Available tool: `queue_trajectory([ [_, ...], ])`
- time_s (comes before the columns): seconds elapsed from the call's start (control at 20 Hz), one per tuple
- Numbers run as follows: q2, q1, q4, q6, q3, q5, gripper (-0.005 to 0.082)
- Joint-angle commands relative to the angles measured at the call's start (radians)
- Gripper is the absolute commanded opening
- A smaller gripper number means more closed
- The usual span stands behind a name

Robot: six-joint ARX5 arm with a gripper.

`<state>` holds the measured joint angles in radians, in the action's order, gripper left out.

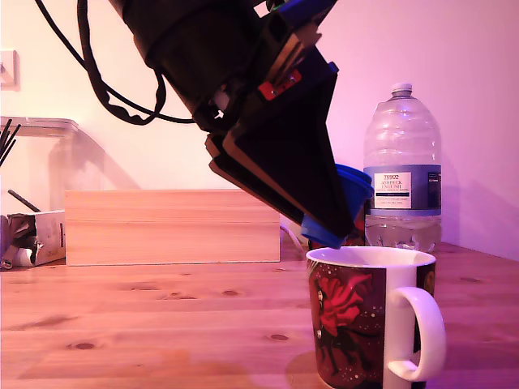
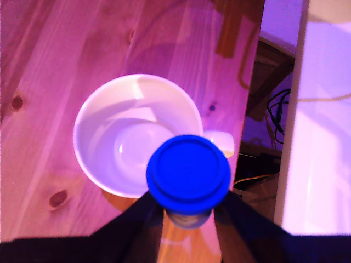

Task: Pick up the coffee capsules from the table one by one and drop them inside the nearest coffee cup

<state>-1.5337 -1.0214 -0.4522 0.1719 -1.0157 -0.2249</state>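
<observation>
The black gripper [image 2: 189,211], clamped on a bright blue plastic capsule [image 2: 188,173], overhangs the white floral mug's [image 2: 88,137] handle-side rim near the pine table's [image 2: 33,66] edge; centring before release looks wise.

Arm angled steeply down; end effector [image 1: 345,227] fingers [image 2: 137,222] clamped on blue coffee capsule [image 2: 188,172].

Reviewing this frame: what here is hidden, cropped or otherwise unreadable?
- Mug base: cut off by the exterior view's lower edge.
- Blue capsule body: hidden by its own rim in the wrist view, by the gripper in the exterior view.
- Bottle label small print: too small.
</observation>
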Motion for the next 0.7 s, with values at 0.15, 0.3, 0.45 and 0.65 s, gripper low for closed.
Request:
queue_trajectory([
  [0.15, 0.010, 0.006, 0.080, -0.007, 0.006, 0.000, 0.0186],
  [0.3, 0.010, 0.003, 0.134, -0.008, 0.006, -0.003, 0.0186],
  [0.45, 0.010, 0.002, 0.152, -0.012, 0.005, -0.003, 0.0186],
  [0.65, 0.006, 0.002, 0.150, -0.014, 0.005, -0.003, 0.0186],
])
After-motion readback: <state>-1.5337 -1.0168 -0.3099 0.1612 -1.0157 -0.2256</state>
